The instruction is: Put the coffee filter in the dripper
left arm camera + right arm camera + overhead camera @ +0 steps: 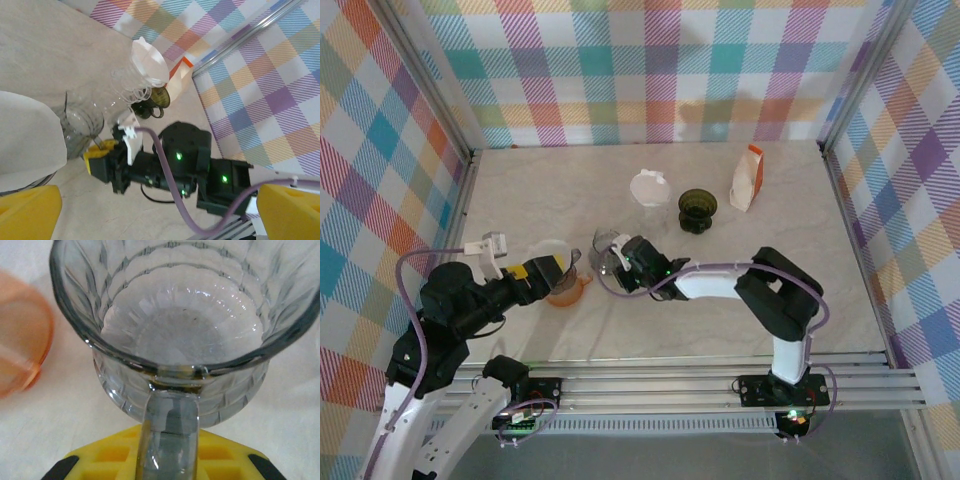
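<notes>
Right pincer clamped on handle of glass dripper, mid table. Left pincer wide open, holding nothing, hovering over orange dripper just left of glass one. White filter looks seated in smoky clear dripper atop orange one. Dark green dripper and carton further back, well apart. Second filter caps clear ribbed piece beside green one.

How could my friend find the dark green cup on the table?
At the marble table's far side stands a white and orange carton. The dark green cup sits between it and a white-topped clear dripper, the only dark one.
</notes>
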`<state>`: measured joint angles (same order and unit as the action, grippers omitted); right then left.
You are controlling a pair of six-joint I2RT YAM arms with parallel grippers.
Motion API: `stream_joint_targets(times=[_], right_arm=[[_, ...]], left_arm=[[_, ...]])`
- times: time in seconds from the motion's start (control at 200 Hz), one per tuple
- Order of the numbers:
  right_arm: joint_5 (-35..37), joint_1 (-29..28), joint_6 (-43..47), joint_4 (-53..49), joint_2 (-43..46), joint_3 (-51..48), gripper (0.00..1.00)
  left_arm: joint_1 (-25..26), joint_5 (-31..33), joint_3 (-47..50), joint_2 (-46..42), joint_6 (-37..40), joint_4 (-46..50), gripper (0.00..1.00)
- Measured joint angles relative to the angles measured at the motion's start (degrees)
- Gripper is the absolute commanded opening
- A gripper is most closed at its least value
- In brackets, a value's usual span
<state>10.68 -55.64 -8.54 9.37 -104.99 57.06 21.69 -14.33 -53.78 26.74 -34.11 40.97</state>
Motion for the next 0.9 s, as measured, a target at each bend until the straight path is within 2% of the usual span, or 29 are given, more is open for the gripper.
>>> stream_joint_targets(times=[0.33,0.56,0.72,0.825,0.9], right_arm=[[8.68,-8.68,-6.69,-6.10,20.13,-18.53,0.19],[15.13,-15.19,-14.25,-13.88,32.59,-26.47,0.21],[18.93,-18.78,-20.06,-20.00,37.51,-29.38,0.23],[20.85,-20.15,-22.80,-22.21,38.47,-29.83,0.30],[21.73,-20.48,-24.24,-22.82,38.58,-29.90,0.44]], left_arm=[[0.00,-0.07,1.42,-0.85,-1.51,-0.22,1.00],[0.00,-0.22,3.41,-1.60,-2.60,-0.66,1.00],[0.00,-0.22,3.87,-1.60,-2.78,-0.63,1.00],[0.00,-0.22,4.02,-1.60,-2.99,-0.68,1.00],[0.00,-0.22,4.15,-1.57,-3.23,-0.68,1.00]])
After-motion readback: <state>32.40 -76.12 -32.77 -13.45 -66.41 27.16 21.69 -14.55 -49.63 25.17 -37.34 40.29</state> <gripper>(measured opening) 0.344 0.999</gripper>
